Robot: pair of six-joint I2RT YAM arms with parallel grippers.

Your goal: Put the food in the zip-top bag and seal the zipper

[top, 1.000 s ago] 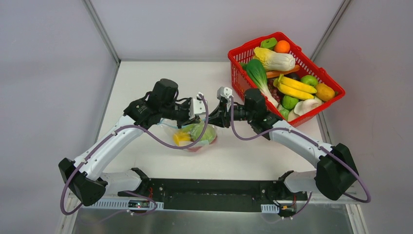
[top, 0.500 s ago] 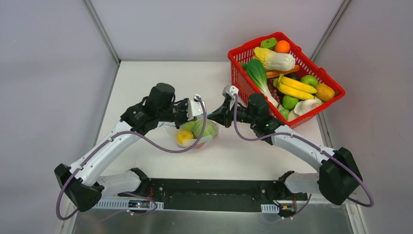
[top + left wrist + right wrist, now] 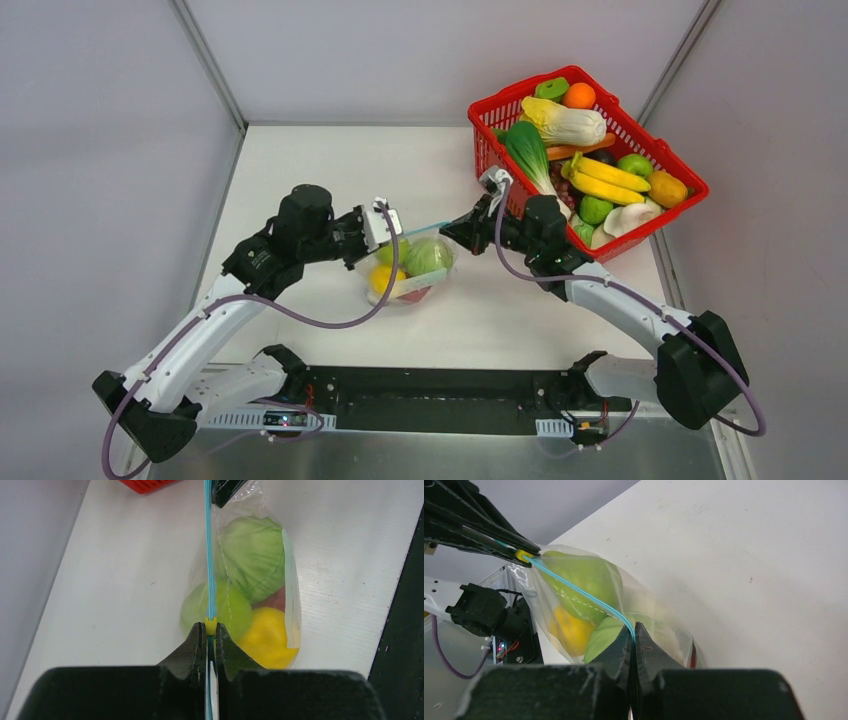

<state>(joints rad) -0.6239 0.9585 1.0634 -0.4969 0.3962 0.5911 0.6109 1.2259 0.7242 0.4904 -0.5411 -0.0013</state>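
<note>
Item 1, bag contents. The zip-top bag [image 3: 412,275] sits at the middle of the table [image 3: 300,160], between the two arms. Through the clear plastic a yellow lemon [image 3: 267,637] lies nearest. A small green ball [image 3: 232,612] and a patch of red tomato [image 3: 277,600] are beside it, and the green cabbage [image 3: 252,555] is beyond them. It cannot be told whether the bag's underside bears on the table.

Item 2, zipper. The teal zipper [image 3: 208,555] runs along the bag's far edge, drawn straight and taut from left to right. It reads as one thin line. A full seal cannot be confirmed.

Item 3, tools. The left gripper [image 3: 210,630] is pressed together on the zipper's left end, and a small yellow tab [image 3: 210,625] sits at its fingertips. The right gripper [image 3: 633,632] is pinched onto the zipper's right end.

Item 4, surroundings. A red mesh basket [image 3: 484,160] heaped with other toy produce stands at the far right, just beyond the right gripper.
</note>
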